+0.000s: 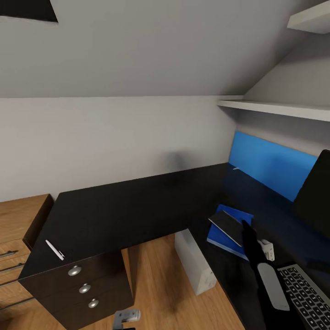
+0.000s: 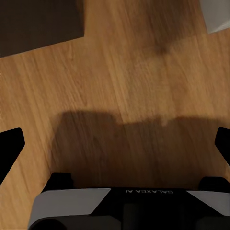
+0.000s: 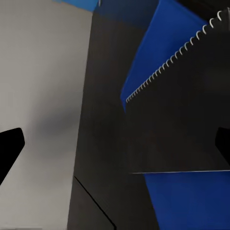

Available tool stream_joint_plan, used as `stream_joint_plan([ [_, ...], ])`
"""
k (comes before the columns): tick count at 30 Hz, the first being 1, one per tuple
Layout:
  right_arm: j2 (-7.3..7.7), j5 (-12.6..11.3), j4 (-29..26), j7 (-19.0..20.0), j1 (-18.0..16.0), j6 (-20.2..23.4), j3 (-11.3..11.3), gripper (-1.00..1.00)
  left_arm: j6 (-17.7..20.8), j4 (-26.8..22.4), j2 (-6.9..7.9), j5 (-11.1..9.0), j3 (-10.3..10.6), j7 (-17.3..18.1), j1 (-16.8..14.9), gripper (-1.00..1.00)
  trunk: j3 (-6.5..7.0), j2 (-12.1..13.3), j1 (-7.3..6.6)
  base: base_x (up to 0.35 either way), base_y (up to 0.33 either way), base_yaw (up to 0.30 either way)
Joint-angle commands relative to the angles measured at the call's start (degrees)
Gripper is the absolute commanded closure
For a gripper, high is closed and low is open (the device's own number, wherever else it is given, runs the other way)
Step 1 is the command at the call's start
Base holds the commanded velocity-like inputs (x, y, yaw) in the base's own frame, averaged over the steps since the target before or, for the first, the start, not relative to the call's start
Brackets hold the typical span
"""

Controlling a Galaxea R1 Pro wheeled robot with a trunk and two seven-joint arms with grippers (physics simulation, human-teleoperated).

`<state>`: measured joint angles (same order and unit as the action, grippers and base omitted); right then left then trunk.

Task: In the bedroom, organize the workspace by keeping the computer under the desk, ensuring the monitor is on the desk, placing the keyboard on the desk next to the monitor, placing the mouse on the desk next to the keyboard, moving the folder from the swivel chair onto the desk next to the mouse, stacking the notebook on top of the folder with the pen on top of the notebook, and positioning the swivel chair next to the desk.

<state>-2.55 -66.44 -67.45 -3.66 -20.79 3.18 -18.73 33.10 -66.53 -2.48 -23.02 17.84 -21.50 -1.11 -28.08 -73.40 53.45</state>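
The bright blue folder (image 1: 233, 243) lies on the black desk (image 1: 133, 206) with a dark spiral-bound notebook (image 1: 227, 226) on top of it. My right gripper (image 3: 115, 148) hovers open just over the notebook (image 3: 177, 124) and folder (image 3: 165, 52), nothing between its fingers. A white pen (image 1: 55, 250) rests at the desk's far left end, above the drawers. The keyboard (image 1: 307, 295) is at the lower right, the monitor (image 1: 316, 195) at the right edge. The light grey computer (image 1: 195, 263) stands under the desk. My left gripper (image 2: 115, 143) is open over the wood floor.
A light-wood cabinet (image 1: 20, 224) adjoins the desk's left end. Dark drawers (image 1: 82, 288) with round knobs hang under that end. A blue back panel (image 1: 270, 165) and white shelves (image 1: 275, 109) rise behind the right wing. Wood floor (image 1: 156, 284) lies between drawers and computer.
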Motion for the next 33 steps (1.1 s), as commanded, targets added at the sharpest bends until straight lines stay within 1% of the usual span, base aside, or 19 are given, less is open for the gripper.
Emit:
stream_joint_plan([
  [1, -0.08, -0.4, -0.3, -0.2, 0.0, 0.3, 0.1, -1.0, 0.1, 0.0, 0.02, -0.6, 0.1, -0.6, 0.0, -1.0, -0.06, 0.0, 0.0, 0.0, 0.0, 0.0],
  [4, -0.23, -0.3, -1.0, -0.1, 0.0, 0.3, 1.4, -1.0, 0.1, 0.1, 0.02, -0.6, 0.0, -0.6, 0.0, -1.0, -0.06, 0.0, 0.0, 0.0, 0.0, 0.0],
  [5, -0.27, -0.3, -1.3, -0.1, 0.0, 0.3, 2.6, -1.0, 0.1, 0.1, 0.02, -0.6, 0.0, -0.6, 0.0, -1.0, -0.06, 0.0, 0.0, 0.0, 0.0, 0.0],
  [6, -0.35, -0.3, -1.8, -0.1, 0.0, 0.3, 4.7, -1.0, 0.1, 0.1, 0.02, -0.6, 0.0, -0.6, 0.0, -1.0, -0.06, 0.0, 0.0, 0.0, 0.0, 0.0],
  [9, -0.5, -0.4, -3.1, -0.1, 0.0, 0.3, 8.1, -1.0, 0.1, 0.2, 0.02, -0.6, 0.0, -0.6, 0.0, -1.0, -0.06, 0.0, 0.0, 0.0, 0.0, 0.0],
  [13, -0.68, -0.4, -3.3, -0.1, 0.0, 0.3, 9.8, -1.0, 0.1, 0.2, 0.02, -0.6, 0.0, -0.6, 0.0, -1.0, -0.05, 0.0, 0.0, 0.0, 0.0, 0.061],
  [15, -0.74, -0.3, -3.0, -0.3, 0.0, 0.2, 12.7, -1.0, 0.1, 0.3, 0.02, -0.6, 0.0, -0.6, 0.0, -1.0, -0.01, 0.0, 0.0, 0.0, 0.0, 0.188],
  [17, -0.76, -0.2, -2.8, -0.4, 0.0, 0.2, 14.5, -1.0, 0.1, 0.3, 0.02, -0.6, -0.1, -0.6, 0.0, -1.0, 0.03, 0.0, 0.0, 0.0, 0.0, 0.219],
  [19, -0.78, -0.1, -1.7, -1.2, 0.0, -0.5, 18.6, -1.0, -0.4, 1.2, 0.02, -0.5, -0.1, -0.6, 0.0, -1.0, 0.08, 0.0, 0.0, 0.0, 0.0, 0.242],
  [21, -0.78, -0.1, -1.0, -1.8, 0.0, -1.0, 20.1, -1.0, -1.4, 1.8, 0.05, -0.5, -0.1, -0.6, 0.0, -1.0, 0.14, 0.0, 0.0, 0.0, 0.0, 0.251],
  [23, -0.8, 0.7, -0.1, -3.1, 0.0, -1.9, 22.6, -1.0, -3.7, 2.9, 0.08, -0.5, -0.1, -0.6, 0.0, -1.0, 0.2, 0.0, 0.0, 0.0, 0.0, 0.255],
  [24, -1.19, 3.4, 0.6, -5.1, 0.0, -3.4, 26.1, -1.0, -7.4, 4.9, 0.1, -0.4, -0.1, -0.6, 0.0, -1.0, 0.22, 0.0, 0.0, 0.0, 0.0, 0.258],
  [26, -2.15, 8.0, 1.0, -6.9, 0.0, -5.8, 29.3, -1.0, -10.0, 6.7, 0.17, -0.3, -0.2, -0.6, 0.0, -1.0, 0.28, 0.0, 0.0, 0.0, 0.0, 0.259],
  [27, -2.49, 9.4, 1.1, -7.3, 0.0, -6.5, 30.1, -1.0, -10.5, 7.1, 0.21, -0.3, -0.2, -0.6, 0.0, -1.0, 0.31, 0.0, 0.0, 0.0, 0.0, 0.259],
  [28, -3.2, 12.5, 1.4, -8.3, 0.0, -7.9, 31.6, -1.0, -11.6, 8.0, 0.34, -0.4, -0.2, -0.5, 0.0, -1.0, 0.34, 0.0, 0.0, 0.0, 0.0, 0.261],
  [30, -3.85, 15.7, 1.8, -9.2, 0.0, -9.1, 32.9, -1.0, -13.3, 9.9, 0.59, -0.4, -0.3, -0.5, 0.0, -1.0, 0.39, 0.0, 0.0, 0.0, 0.0, 0.263],
  [31, -4.41, 18.8, 2.3, -10.1, 0.0, -10.3, 34.0, -1.0, -16.0, 12.7, 0.86, -0.4, -0.3, -0.4, 0.0, -1.0, 0.4, 0.0, 0.0, 0.0, 0.0, 0.259],
  [32, -4.65, 20.1, 2.6, -10.5, 0.0, -10.8, 34.5, -1.0, -17.8, 14.3, 0.96, -0.3, -0.4, -0.4, 0.0, -1.0, 0.41, 0.0, 0.0, 0.0, 0.0, 0.246],
  [33, -5.05, 22.1, 3.2, -11.1, 0.0, -11.9, 35.1, -1.0, -22.0, 17.6, 1.11, -0.3, -0.4, -0.3, 0.0, -1.0, 0.42, 0.0, 0.0, 0.0, 0.0, 0.185],
])
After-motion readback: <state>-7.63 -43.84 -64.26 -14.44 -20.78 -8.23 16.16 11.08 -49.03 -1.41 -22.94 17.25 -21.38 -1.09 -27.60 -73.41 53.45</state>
